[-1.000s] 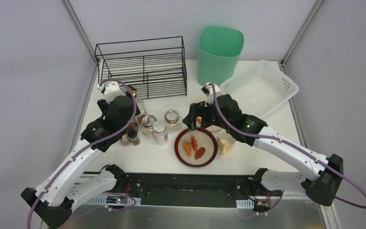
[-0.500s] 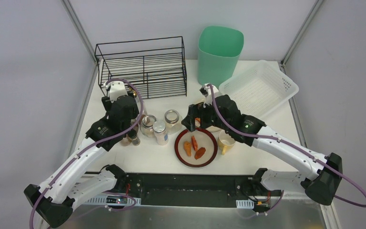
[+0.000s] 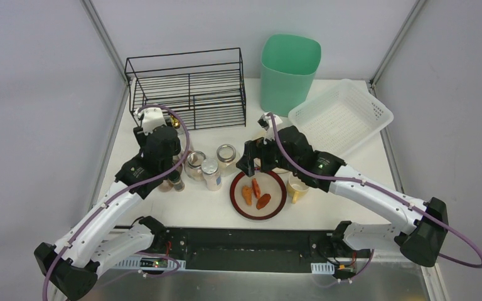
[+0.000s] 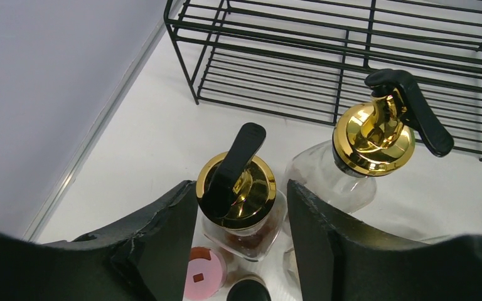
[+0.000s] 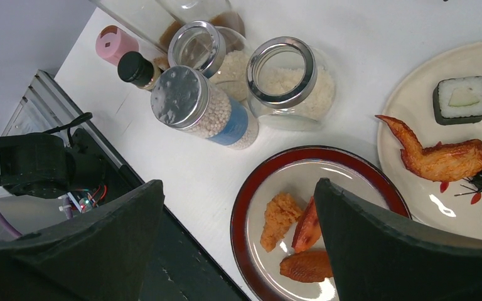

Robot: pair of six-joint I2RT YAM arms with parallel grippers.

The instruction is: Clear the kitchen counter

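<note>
Fragile, slippery glass bottle (image 4: 245, 235), best held at its body, is straddled by left gripper (image 4: 241, 188), contact untellable; right gripper (image 5: 238, 185) spread.

Both arms reach forward, the left claw (image 4: 241, 191) half-parted, the right claw (image 5: 238, 188) spread wide.

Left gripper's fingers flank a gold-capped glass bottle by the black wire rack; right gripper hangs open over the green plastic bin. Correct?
One error: the right gripper hangs open over the red-rimmed round plate of fried pieces, as the right wrist view shows. The left gripper part holds.
</note>
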